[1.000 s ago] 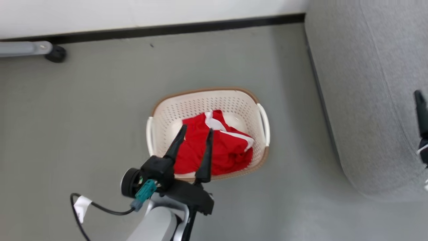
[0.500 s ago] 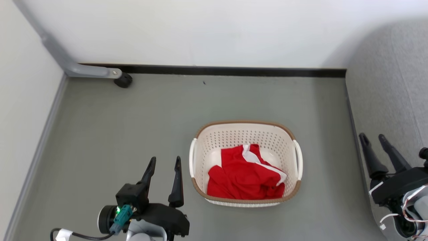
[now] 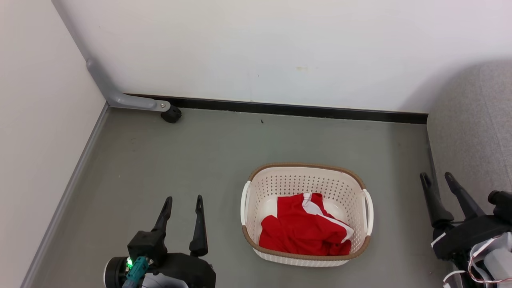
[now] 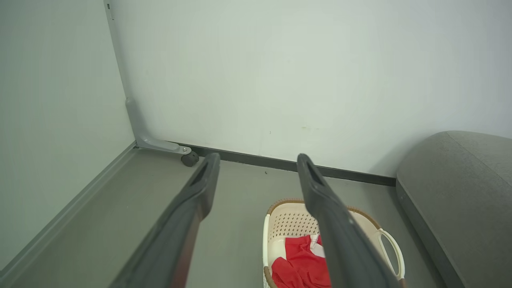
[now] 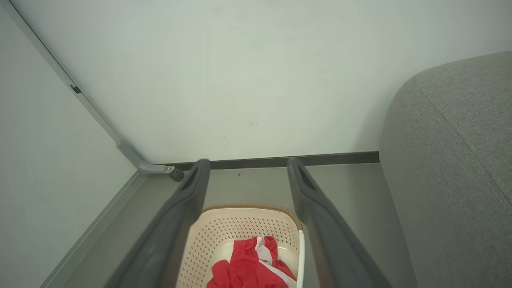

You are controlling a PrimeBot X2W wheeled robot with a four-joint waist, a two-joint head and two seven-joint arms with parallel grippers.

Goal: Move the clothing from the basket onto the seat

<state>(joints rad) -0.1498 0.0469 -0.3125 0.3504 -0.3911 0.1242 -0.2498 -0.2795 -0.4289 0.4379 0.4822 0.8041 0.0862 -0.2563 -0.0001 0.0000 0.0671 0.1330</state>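
"So, what are the claws doing just now?"

"Both are standing spread as wide as they go, and neither is gripping anything. The left claw (image 3: 183,198) is hanging over bare floor (image 3: 200,152), and the right claw (image 3: 435,175) is hovering at the near edge of the seat (image 3: 472,140)."

"And the clothing (image 3: 304,232)?"

"It's lying bunched up in the basket (image 3: 306,165), which is sitting on the floor between the two claws. It's just to the right of the left claw and a little further to the left of the right one. Nothing is touching it."

"How far along is the job, then?"

"I'd say it's hardly starting. The red cloth is sitting wholly inside the basket, so the grab, the lift and the carry over to the seat are all waiting to be done."

"Is anything differing from a second ago?"

"Yes. The left claw's fingers were reaching across the red cloth then, and now the claw is sitting back, off to the basket's left. The right claw was barely peeping in and is now showing whole. The head camera is tilting up as well, so more wall (image 3: 280,48) is showing. The cloth's folds are looking the same."
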